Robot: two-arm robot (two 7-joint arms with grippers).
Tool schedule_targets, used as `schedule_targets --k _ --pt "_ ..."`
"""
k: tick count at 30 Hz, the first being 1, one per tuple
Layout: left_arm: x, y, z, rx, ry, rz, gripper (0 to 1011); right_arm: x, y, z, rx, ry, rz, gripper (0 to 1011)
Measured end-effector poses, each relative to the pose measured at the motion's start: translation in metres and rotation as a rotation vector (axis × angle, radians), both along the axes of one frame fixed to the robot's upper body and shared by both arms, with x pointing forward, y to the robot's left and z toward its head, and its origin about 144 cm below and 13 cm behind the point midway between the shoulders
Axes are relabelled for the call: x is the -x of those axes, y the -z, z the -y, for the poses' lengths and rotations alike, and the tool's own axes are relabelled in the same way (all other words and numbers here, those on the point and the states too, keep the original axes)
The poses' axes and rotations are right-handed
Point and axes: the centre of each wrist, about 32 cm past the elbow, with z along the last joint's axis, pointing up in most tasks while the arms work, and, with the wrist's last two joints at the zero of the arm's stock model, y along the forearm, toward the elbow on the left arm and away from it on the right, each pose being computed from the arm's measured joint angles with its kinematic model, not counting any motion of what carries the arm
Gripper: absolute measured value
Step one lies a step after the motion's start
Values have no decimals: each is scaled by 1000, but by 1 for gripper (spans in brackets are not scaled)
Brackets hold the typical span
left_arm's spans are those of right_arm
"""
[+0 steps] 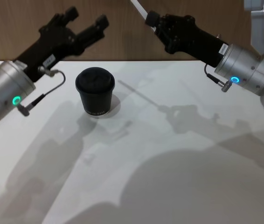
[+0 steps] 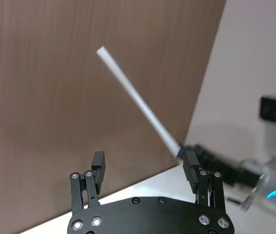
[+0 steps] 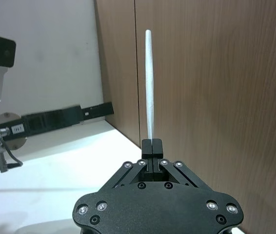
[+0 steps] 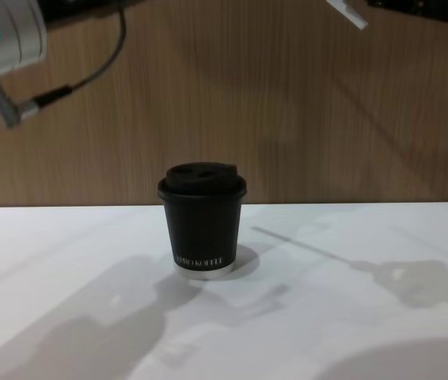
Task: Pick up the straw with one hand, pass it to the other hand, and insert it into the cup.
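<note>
Aloft, the right gripper (image 1: 153,19) clamps one end of the white straw (image 3: 149,87). The left gripper (image 1: 86,17) is raised too, fingers spread, behind the lidded black cup (image 1: 94,91) on the white table (image 1: 178,168).

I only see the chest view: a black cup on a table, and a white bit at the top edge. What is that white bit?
Observer: Part of a straw. The right end effector is shut on its lower end.
Visitor: What is the other arm doing?
Observer: The left end effector is open and holds nothing. It is raised to the left of the cup.
Visitor: Are the two touching?
Observer: No. The head view shows a gap between them, above and behind the cup.
</note>
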Motion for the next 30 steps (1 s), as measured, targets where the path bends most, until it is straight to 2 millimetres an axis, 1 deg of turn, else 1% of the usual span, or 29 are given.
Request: schedule_targets --k 8,13,21,30 --pt "-15 -15 4 111 115 -10 1003 0 0 0 0 0 0 3" --pt "-30 -23 11 192 195 -22 1003 0 0 0 0 0 0 3" --pt "-44 -29 19 262 259 -42 1003 0 0 0 0 0 0 2" --pt "-53 -30 24 306 289 -68 1003 0 0 0 0 0 0 3"
